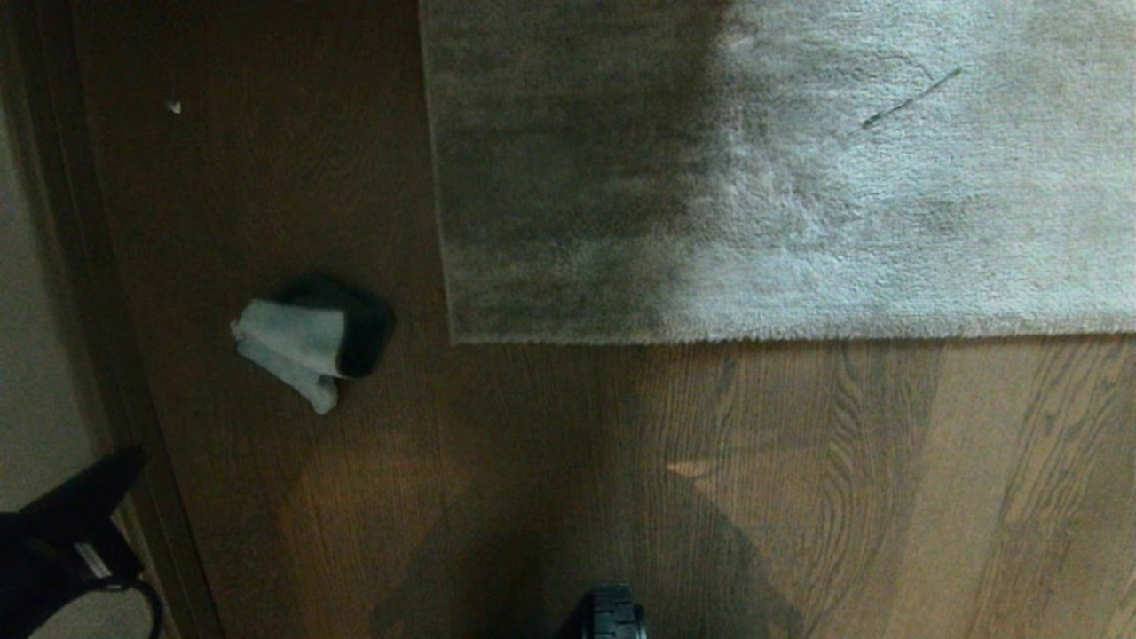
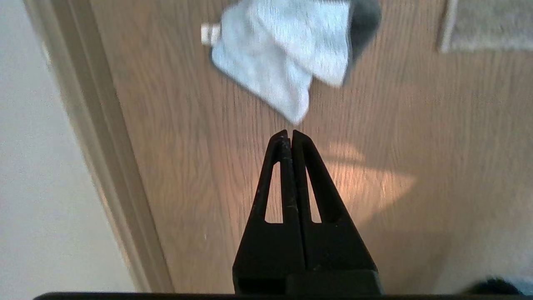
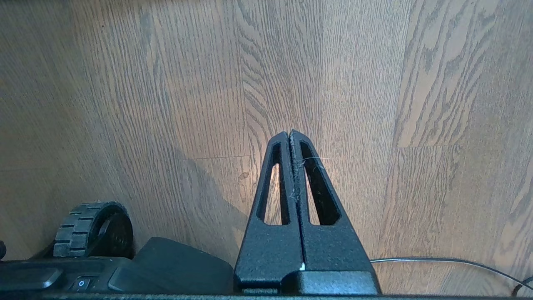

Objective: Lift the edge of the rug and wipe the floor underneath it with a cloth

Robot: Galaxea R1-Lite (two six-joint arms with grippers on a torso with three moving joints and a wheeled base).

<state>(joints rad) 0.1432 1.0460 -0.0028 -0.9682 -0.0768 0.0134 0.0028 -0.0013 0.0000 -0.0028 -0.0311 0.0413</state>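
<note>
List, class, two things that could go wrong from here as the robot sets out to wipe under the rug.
1. The left gripper is shut and empty, short of the cloth; reaching in like this may just push the cloth along the floor.
2. The rug edge lies flat, so shut fingers could slide over it rather than under.

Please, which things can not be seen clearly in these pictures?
- Dark part under the cloth: shadowed in head view, cut off in left wrist view.
- Rug edge: far side beyond the frame.
- Left tool: only part of it shows in head view.
- Right tool: outside head view.
</note>
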